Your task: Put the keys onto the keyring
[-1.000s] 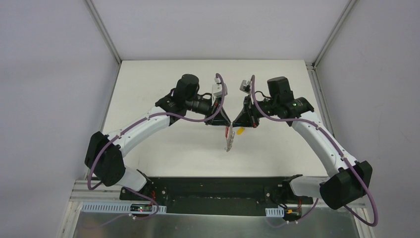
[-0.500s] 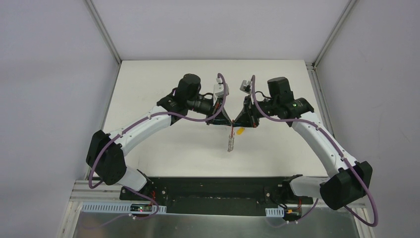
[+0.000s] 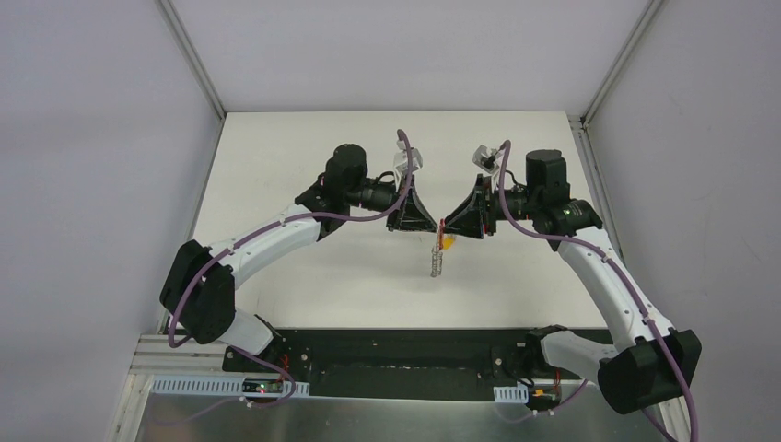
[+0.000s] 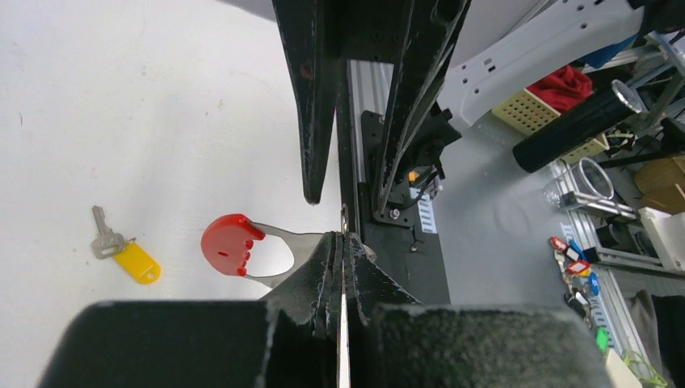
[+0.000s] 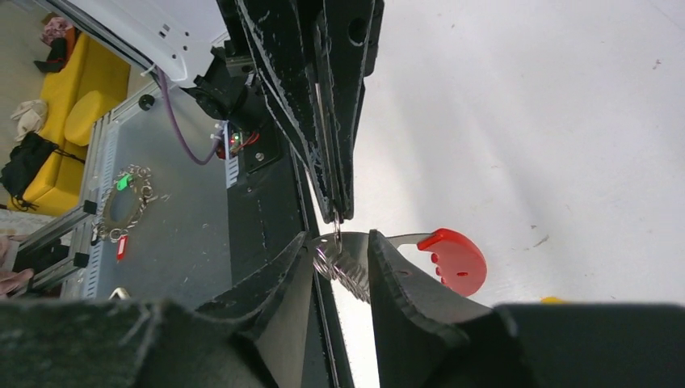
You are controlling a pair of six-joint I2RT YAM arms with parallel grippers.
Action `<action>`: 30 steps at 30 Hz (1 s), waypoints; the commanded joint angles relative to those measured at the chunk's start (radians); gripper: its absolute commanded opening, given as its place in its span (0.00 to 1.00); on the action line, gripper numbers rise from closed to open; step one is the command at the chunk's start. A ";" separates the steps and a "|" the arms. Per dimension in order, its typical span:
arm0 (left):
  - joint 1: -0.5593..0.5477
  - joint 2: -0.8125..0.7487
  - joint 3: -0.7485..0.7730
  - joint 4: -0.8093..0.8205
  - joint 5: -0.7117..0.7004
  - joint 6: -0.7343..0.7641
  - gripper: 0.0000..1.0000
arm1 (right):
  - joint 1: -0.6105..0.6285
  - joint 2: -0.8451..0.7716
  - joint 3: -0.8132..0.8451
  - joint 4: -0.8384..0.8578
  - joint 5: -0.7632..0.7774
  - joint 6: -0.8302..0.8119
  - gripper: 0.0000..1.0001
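L gripper (image 4: pixel 343 239): fingers pressed flat together, no gap, nipping a thin silver bit of the keyring (image 3: pixel 437 261) right at the tips. R gripper (image 5: pixel 342 238) faces it tip to tip over mid-table. Its fingers (image 5: pixel 284 279) stand apart, w/ the beaded chain (image 5: pixel 341 265) in the gap btwn them. Can't tell whether either pad actually presses the chain.

Keyring is floppy and in two parts. One part is the silvery-grey chain: small tight links, shiny. In top view it shows as a short pale strand trailing from where the tips meet toward the near edge. The other part is a bright red band (image 4: pixel 229 242), glossy w/ a rounded end, and a thin silver loop runs from it back to the L tips. In R wrist view the red part shows just past one of the R fingers.

Key (image 4: pixel 121 250): tiny, silver blade plus yellow-orange plastic head. It lies flat on the white table (image 3: pixel 304 157), apart from both grippers and not touching the red band. In top view only the yellow head shows, just beside the chain's upper end.
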 commanded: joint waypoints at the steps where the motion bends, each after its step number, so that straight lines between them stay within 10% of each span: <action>1: 0.007 -0.024 -0.003 0.184 0.033 -0.109 0.00 | -0.006 -0.016 -0.006 0.068 -0.099 0.033 0.33; 30: 0.007 -0.014 0.004 0.168 0.021 -0.098 0.00 | 0.000 0.018 -0.022 0.139 -0.112 0.090 0.00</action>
